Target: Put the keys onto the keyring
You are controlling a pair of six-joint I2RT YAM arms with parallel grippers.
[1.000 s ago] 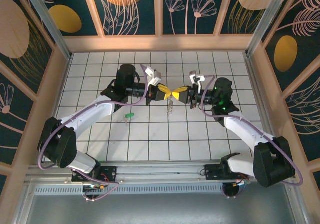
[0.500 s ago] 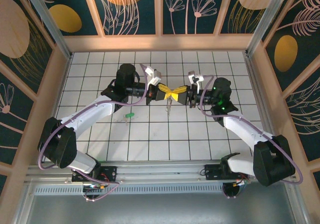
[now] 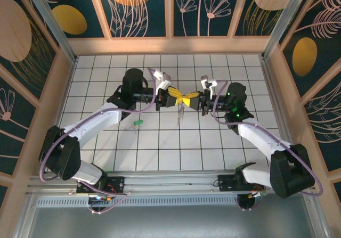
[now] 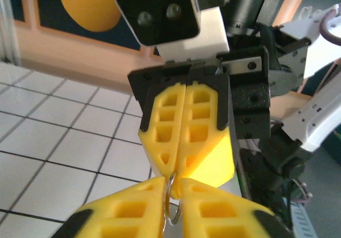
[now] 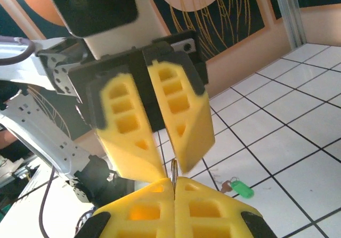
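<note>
The left hand [image 3: 178,98] and the right hand [image 3: 191,97] are held tip to tip above the middle of the white tiled surface [image 3: 160,147], each reaching in from its own side. The 2 yellow fingers [image 5: 208,208] of the right hand are pressed together, and the thin wire of the keyring [image 4: 171,202] is pinched between them. The left hand's fingers [image 4: 133,208] are parted by a narrow gap; the keyring's wire passes through that gap, and no clamping by them can be seen. From above, a small silvery part of the keyring is seen hanging just below the meeting fingertips, clear of the tiles. 1 green-tagged key [image 3: 138,122] lies flat on the surface, well apart from both hands, nearer the left arm.
</note>
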